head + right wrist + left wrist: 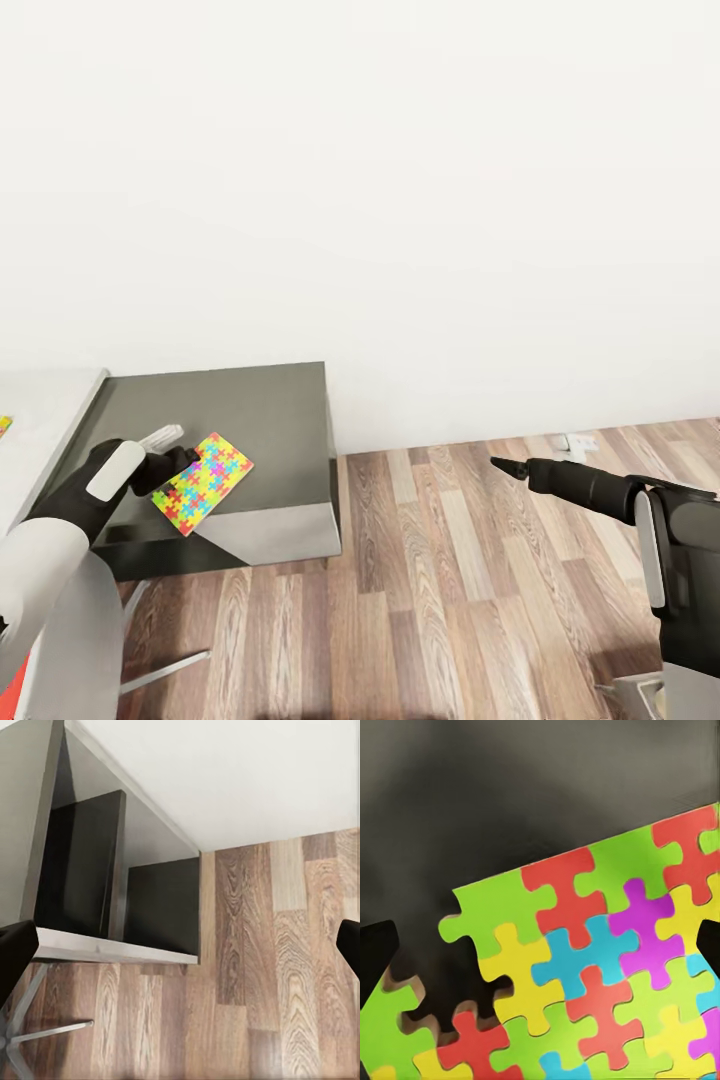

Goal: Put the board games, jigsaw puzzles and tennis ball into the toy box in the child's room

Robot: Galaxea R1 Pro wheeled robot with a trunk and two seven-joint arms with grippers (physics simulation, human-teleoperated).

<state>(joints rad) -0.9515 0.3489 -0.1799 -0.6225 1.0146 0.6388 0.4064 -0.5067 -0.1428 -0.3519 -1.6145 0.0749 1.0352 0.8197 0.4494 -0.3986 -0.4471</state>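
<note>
A plain white wall point(400, 200) meets a wood-plank floor point(480, 600) with streaked brown grain. Against the wall stands a dark grey, matte, box-shaped desk point(270, 410) with sharp edges. The left gripper point(185, 462) has its jaws spread wide over a flat rectangular jigsaw puzzle point(203, 483), lying on the desk top; its interlocking pieces are glossy red, green, yellow, blue and purple. The right gripper point(497, 464) hangs over the floor, jaws spread wide.
</note>
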